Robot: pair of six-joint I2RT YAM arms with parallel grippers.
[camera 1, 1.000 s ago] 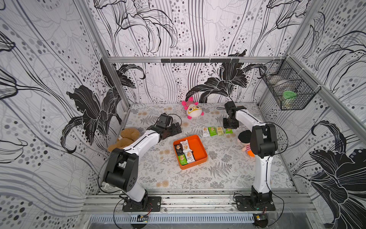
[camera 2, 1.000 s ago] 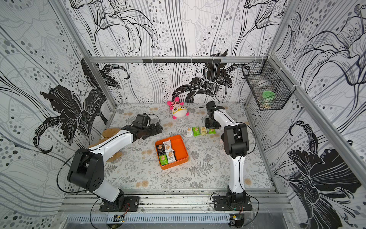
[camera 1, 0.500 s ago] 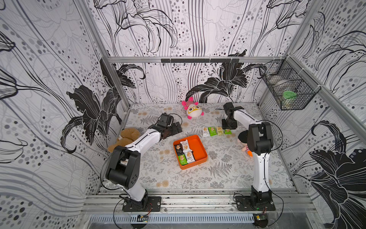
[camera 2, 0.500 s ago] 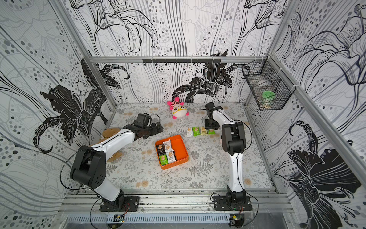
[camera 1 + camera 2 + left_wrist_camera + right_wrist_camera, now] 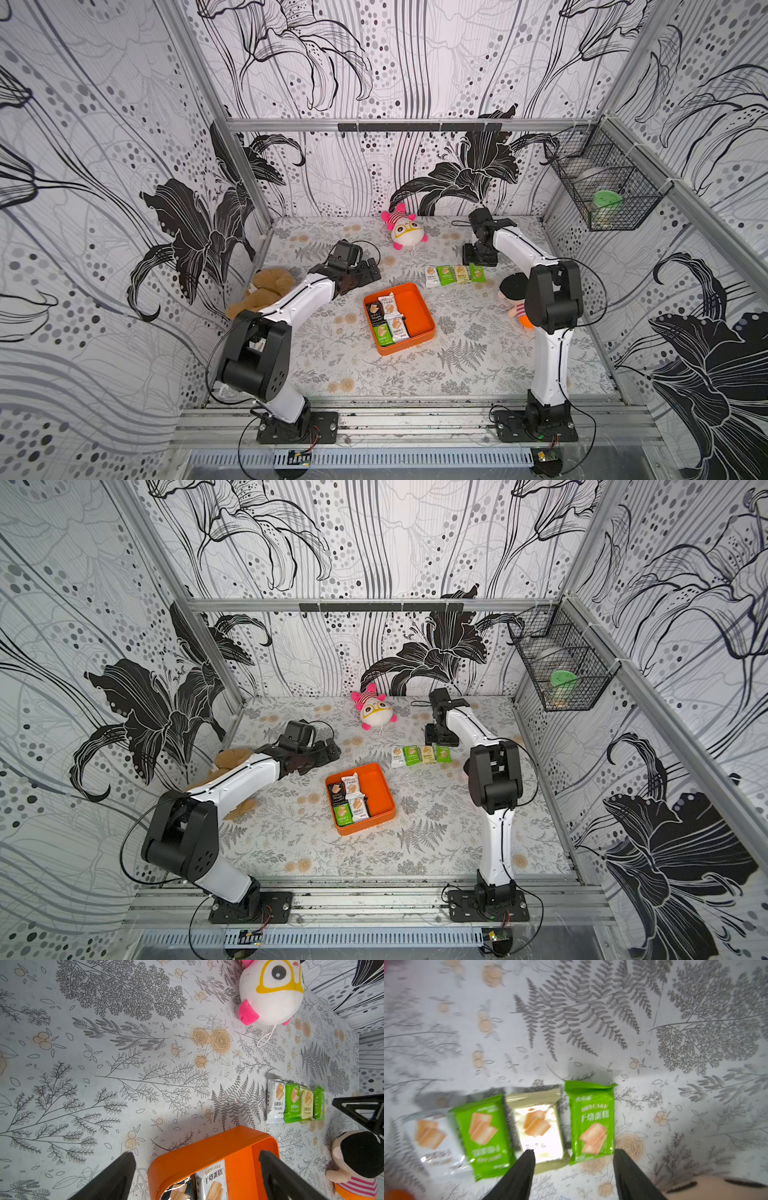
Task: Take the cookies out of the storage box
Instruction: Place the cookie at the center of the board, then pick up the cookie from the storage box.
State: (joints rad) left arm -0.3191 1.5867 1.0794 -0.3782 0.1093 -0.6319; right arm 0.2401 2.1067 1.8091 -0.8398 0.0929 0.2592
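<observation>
The orange storage box [image 5: 417,309] [image 5: 377,791] sits mid-table with several cookies [image 5: 388,320] [image 5: 349,800] along its left half. Several more cookies [image 5: 453,275] [image 5: 420,755] lie in a row on the table behind it. My right gripper [image 5: 480,261] [image 5: 574,1152] points down at the row's right end, open and holding nothing. A green packet [image 5: 592,1122] lies flat just past its fingertips. My left gripper [image 5: 370,273] [image 5: 196,1153] is wide open and hovers behind the box's far-left corner [image 5: 207,1147], with a white packet [image 5: 212,1180] visible inside.
A pink-and-white plush [image 5: 405,228] lies at the back. A brown teddy [image 5: 266,286] sits by the left wall under the left arm. A black-haired doll [image 5: 515,299] lies beside the right arm. A black wire basket [image 5: 602,187] hangs on the right wall.
My right gripper's jaws have spread apart over the right end of the row, and the green packet now lies free on the table. The left arm has hardly moved.
</observation>
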